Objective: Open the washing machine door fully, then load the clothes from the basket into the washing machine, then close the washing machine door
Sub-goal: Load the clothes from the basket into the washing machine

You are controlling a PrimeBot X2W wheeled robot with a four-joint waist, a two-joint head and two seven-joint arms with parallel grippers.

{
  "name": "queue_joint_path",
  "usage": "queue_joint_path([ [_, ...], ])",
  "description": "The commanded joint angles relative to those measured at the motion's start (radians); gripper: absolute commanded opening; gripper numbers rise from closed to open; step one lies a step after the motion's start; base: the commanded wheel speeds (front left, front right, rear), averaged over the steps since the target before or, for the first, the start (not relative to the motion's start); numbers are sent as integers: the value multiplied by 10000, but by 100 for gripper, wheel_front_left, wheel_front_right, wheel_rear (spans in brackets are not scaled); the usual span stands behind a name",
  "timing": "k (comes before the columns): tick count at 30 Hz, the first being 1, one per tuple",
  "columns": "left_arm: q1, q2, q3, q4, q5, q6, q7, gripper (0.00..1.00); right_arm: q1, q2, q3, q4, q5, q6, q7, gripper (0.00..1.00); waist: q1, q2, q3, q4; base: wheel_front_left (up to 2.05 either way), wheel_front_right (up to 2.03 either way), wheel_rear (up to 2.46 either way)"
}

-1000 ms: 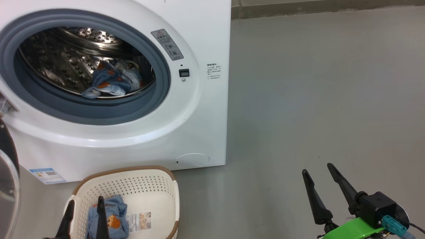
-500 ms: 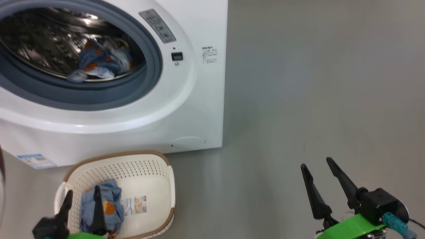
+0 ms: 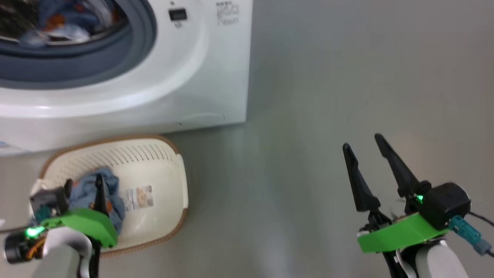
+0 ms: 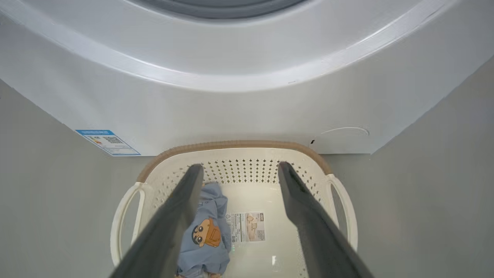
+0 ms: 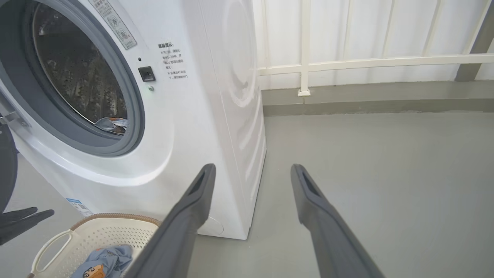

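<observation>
As we are leaning over the grey floor [image 3: 316, 96], the white boxy front-loading washing machine [image 3: 173, 77] is standing at the upper left of the head view with its mouth uncovered. The dark edge of the big round glossy black washing machine door [image 5: 7, 170] is showing swung aside at the left of the right wrist view, so we are judging the opening step done. Just in front of the machine, the small cream-white perforated plastic basket [image 3: 127, 154] with a brown woven-look rim is sitting on the floor. The light blue clothes [image 4: 206, 231] printed with orange-brown cartoon figures are lying in two places: one bundle [image 3: 61, 13] is resting inside the steel drum [image 5: 77, 77], and the other is lying crumpled at the left of the basket bottom, beside the paper label [image 4: 249, 227]. We are holding the left gripper [image 3: 84, 180] above that bundle, its two dark fingers spread wide with nothing between them. The right gripper [image 3: 361, 141] is hanging over bare floor well apart from the basket, fingers likewise apart and empty. For a good pick we are planning to centre the bundle between the left fingers, go down clear of the rim and wall, and close on the thick middle of the cloth so nothing is trailing on the way to the drum.
</observation>
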Motion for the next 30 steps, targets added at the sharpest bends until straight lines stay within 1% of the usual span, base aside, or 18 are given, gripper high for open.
queue_joint_path([
  [1, -586, 427, 306, 421, 92, -128, -27, 100, -349, -14, 323, -190, 102, 88, -185, 100, 0, 0, 1381, -449, 0, 0, 0],
  [6, -1386, 530, 218, 1794, 190, -266, -155, 100, -867, -14, 638, 58, 288, 88, -529, 100, 0, 0, 2206, -811, 0, 0, 0],
  [9, -1746, 706, 90, 2512, 401, -160, -156, 100, -1137, -14, 758, 203, 422, 88, -704, 100, 0, 0, 2653, -990, 0, 0, 0],
  [13, -2296, 1074, -167, 3265, 828, 99, -94, 100, -1461, -14, 939, 372, 600, 88, -879, 100, 0, 0, 3225, -1195, 0, 0, 0],
  [18, -2934, 1533, -395, 3919, 1169, 264, 123, 100, -1852, -14, 1239, 556, 852, 88, -1017, 100, 0, 0, 3972, -1495, 0, 0, 0],
  [22, -3335, 1946, -327, 4287, 1178, 357, 183, 100, -2130, -14, 1347, 652, 982, 88, -1066, 100, 0, 0, 4512, -1739, 0, 0, 0],
  [23, -3335, 1946, -327, 4287, 1178, 357, 183, 100, -2130, -14, 1347, 652, 982, 88, -1066, 100, 0, 0, 4512, -1739, 0, 0, 0],
  [30, -3931, 2438, -192, 4798, 996, 186, 459, 100, -2474, -14, 1399, 443, 1256, 88, -1078, 100, 0, 0, 5235, -1940, 0, 0, 0],
])
